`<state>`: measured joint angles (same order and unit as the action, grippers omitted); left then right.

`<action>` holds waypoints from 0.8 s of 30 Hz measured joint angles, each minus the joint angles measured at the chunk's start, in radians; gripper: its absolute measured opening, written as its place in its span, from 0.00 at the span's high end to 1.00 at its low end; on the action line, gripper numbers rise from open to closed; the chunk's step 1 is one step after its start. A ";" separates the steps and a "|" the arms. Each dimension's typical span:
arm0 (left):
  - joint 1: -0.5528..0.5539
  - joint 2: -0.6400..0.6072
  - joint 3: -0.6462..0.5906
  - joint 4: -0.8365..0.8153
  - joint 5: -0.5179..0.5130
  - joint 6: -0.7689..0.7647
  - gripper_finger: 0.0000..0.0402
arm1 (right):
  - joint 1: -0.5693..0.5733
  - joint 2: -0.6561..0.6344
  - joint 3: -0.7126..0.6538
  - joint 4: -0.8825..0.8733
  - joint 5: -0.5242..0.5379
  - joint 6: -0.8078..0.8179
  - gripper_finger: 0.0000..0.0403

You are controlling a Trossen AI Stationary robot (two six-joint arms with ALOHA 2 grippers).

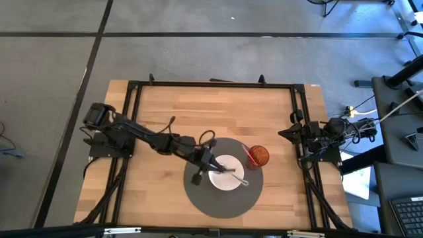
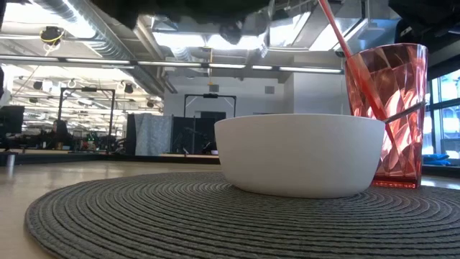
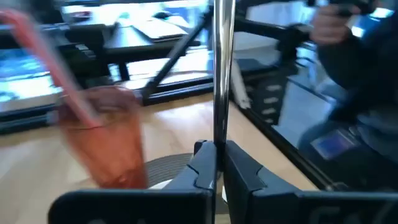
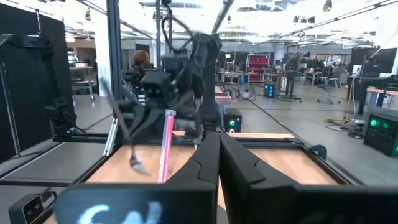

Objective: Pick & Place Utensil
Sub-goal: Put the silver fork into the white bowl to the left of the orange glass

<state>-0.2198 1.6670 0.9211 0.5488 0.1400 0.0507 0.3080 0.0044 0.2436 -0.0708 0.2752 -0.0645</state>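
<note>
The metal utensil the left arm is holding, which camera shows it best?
The left wrist view: the metal utensil fills the frame, its handle clamped in the left tool. The high view shows it small, over the white bowl. The right wrist view shows it blurred, far off. The low view barely catches it.

The worktop (image 1: 165,112) is bare wood along its far side and in the near left corner, so there is lots of room there. The things sit close together on the round grey mat (image 1: 198,195). A white bowl (image 1: 225,173) stands in the middle of the mat. A red cup (image 1: 259,156) stands just beside the bowl, toward the right arm, with a red straw (image 1: 249,154) sticking up out of it. The left arm reaches across the mat, and its hand (image 1: 210,165) is above the bowl's left edge, squeezing a long metal fork (image 1: 232,173) that lies over the bowl. The right hand (image 1: 291,132) waits at the worktop's right edge, well away from the mat.
</note>
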 joint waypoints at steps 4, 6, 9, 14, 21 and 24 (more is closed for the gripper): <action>0.021 0.070 0.026 0.009 0.073 0.059 0.99 | 0.000 0.000 0.000 0.000 0.000 -0.015 0.98; 0.034 0.107 0.058 -0.001 0.130 0.091 0.99 | 0.000 0.000 0.000 0.000 0.000 -0.015 0.98; 0.050 0.156 0.114 -0.069 0.209 0.160 0.99 | 0.000 0.000 0.000 0.000 0.001 -0.014 0.98; 0.073 0.228 0.220 -0.197 0.339 0.243 0.99 | 0.000 0.000 0.000 -0.001 0.001 0.002 0.98; 0.073 0.285 0.311 -0.307 0.402 0.380 0.99 | 0.000 0.000 0.000 -0.002 0.001 0.004 0.98; 0.079 0.303 0.325 -0.320 0.418 0.420 0.99 | 0.000 0.000 0.000 -0.002 0.001 0.003 0.98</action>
<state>-0.1413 1.9704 1.2465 0.2288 0.5585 0.4703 0.3080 0.0044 0.2436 -0.0725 0.2763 -0.0612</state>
